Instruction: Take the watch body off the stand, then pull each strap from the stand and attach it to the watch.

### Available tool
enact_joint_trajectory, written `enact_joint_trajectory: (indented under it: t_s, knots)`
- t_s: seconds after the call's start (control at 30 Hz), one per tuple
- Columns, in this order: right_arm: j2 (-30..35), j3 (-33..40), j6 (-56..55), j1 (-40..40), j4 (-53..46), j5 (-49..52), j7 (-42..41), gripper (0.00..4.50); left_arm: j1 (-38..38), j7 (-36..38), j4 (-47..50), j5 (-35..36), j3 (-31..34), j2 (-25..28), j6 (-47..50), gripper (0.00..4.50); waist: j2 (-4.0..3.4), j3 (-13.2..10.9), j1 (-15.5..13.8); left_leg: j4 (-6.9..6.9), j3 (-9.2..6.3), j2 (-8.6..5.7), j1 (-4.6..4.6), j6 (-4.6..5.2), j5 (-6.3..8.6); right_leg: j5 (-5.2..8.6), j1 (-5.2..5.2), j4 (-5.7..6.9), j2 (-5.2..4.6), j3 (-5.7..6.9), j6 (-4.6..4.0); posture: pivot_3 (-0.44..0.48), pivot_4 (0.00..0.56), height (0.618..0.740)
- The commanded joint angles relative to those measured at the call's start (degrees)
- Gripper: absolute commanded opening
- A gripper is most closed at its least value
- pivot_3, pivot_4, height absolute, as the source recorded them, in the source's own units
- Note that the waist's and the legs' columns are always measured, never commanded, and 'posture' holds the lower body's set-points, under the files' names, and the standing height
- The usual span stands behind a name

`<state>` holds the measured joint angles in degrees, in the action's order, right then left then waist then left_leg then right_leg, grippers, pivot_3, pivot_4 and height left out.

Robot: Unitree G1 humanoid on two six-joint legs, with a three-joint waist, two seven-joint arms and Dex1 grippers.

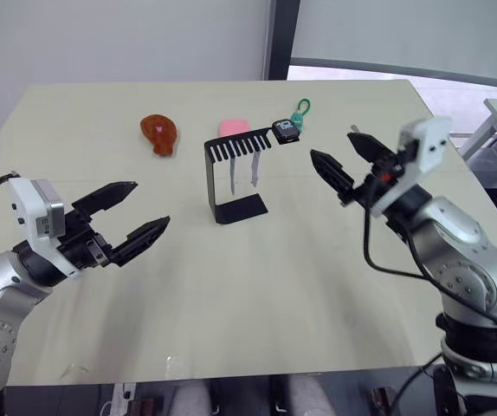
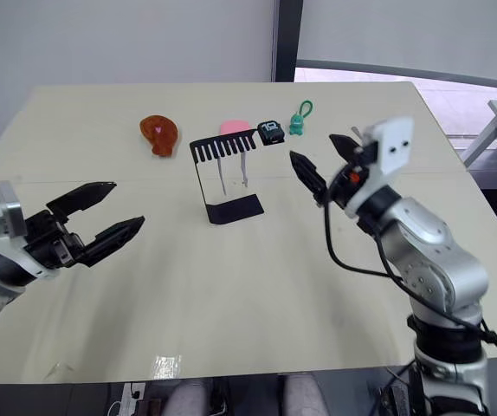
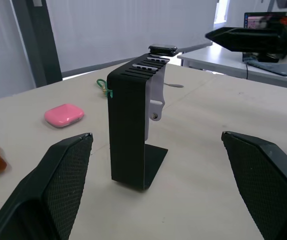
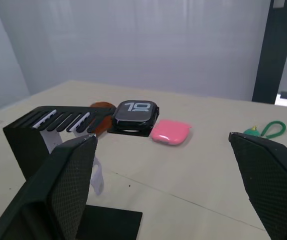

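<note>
I'm holding the right claw (image 1: 342, 161) spread apart beside the watch body (image 1: 285, 130), which is sitting on the stand (image 1: 235, 178); the left claw (image 1: 136, 217) is waiting, apart too.

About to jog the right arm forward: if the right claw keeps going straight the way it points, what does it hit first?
Probably the watch body, sitting on the end of the stand's top bar, roughly centred ahead of the open right claw. The pink case lies just behind it. Depth is hard to judge.

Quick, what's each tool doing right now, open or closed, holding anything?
Left tool: open, holding nothing.
Right tool: open, holding nothing.
</note>
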<state>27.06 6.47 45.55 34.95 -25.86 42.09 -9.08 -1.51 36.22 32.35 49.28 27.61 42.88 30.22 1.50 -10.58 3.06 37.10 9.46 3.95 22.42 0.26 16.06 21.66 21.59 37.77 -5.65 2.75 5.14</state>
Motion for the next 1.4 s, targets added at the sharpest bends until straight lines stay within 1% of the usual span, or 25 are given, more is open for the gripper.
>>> enact_joint_trajectory:
  t_s: [0.03, 0.17, 0.33, 0.47, 0.57, 0.7, 0.87, 0.97, 1.4]
  knots:
    - [-2.0, -0.2, 4.6, 4.3, -2.1, 0.2, 5.0, 4.5, -0.3, 0.1, 1.1, -0.6, -0.1, 0.4, -0.6, 4.44, 0.0, 0.0, 0.0, 0.0, 0.0, 0.0, 0.0, 0.0, 0.0, 0.0, 0.0, 0.0, 0.0, 0.0, 0.0, 0.0, 0.15, 0.74]
    - [-7.6, -1.0, 10.6, 11.1, 0.1, -0.6, 11.6, 4.5, -0.5, 0.6, 1.4, -1.0, -0.6, 0.2, -1.3, 4.44, 0.0, 0.0, 0.3, 0.0, 0.03, 0.01, 0.02, -0.01, -0.05, 0.0, 0.04, 0.02, 0.01, -0.02, 0.0, 0.0, 0.15, 0.74]
    - [-9.7, -0.5, 13.9, 15.7, 2.6, -2.1, 13.4, 4.5, -1.4, 0.2, 1.9, -0.3, -0.4, -0.2, -1.5, 4.44, 0.0, 0.0, 0.1, -0.02, 0.0, -0.01, 0.08, -0.03, -0.11, 0.0, 0.08, 0.02, 0.0, 0.0, 0.0, 0.0, 0.15, 0.74]
    - [-9.3, -1.3, 14.7, 16.2, 4.4, -4.0, 12.1, 4.5, -4.4, -1.8, 1.5, 1.1, 0.5, -0.8, -1.4, 4.44, 0.0, 0.0, 0.0, -0.01, -0.02, -0.04, 0.16, 0.0, -0.12, 0.0, 0.1, 0.0, -0.03, 0.02, 0.0, 0.0, 0.15, 0.74]
    - [-9.7, -1.8, 14.3, 16.6, 5.4, -5.3, 11.3, 4.5, -6.9, -2.9, 1.0, 2.1, 1.3, -0.3, -0.6, 4.44, 0.0, 0.0, 0.1, -0.01, -0.03, -0.04, 0.16, 0.01, -0.13, 0.0, 0.1, 0.01, -0.02, 0.03, 0.0, 0.0, 0.15, 0.74]
    - [-10.3, -2.5, 14.2, 16.8, 6.3, -6.3, 10.1, 4.5, -8.5, -3.3, 0.3, 2.7, 1.9, 0.5, 0.2, 4.44, 0.0, 0.0, 0.4, -0.06, 0.0, -0.01, 0.16, -0.02, -0.15, 0.0, 0.16, 0.01, 0.02, 0.01, 0.0, 0.0, 0.15, 0.74]
    - [-11.2, -3.1, 13.7, 17.5, 7.7, -7.4, 8.6, 4.5, -8.3, -3.3, 0.6, 2.8, 1.9, 0.7, 0.7, 4.44, 0.0, 0.0, 0.4, -0.03, 0.0, 0.02, 0.39, -0.06, -0.18, 0.0, 0.43, 0.07, 0.06, 0.0, 0.0, 0.0, 0.15, 0.74]
    - [-11.5, -3.4, 13.5, 17.9, 8.7, -8.1, 7.6, 4.5, -7.7, -3.4, 0.9, 2.6, 1.7, 0.4, 0.8, 4.44, 0.01, 0.0, 0.3, 0.07, 0.0, -0.04, 0.86, 0.01, -0.27, -0.01, 0.88, 0.24, 0.0, -0.01, 0.0, 0.0, 0.15, 0.74]
    - [-14.0, -2.9, 10.9, 19.0, 12.3, -10.9, 5.7, 4.5, -5.9, -4.4, 2.2, 2.2, 1.7, 0.2, 0.6, 4.44, 0.01, 0.0, 0.3, 0.01, 0.0, -0.03, 0.86, -0.03, -0.3, -0.01, 0.9, 0.21, 0.01, -0.01, 0.0, 0.0, 0.15, 0.74]
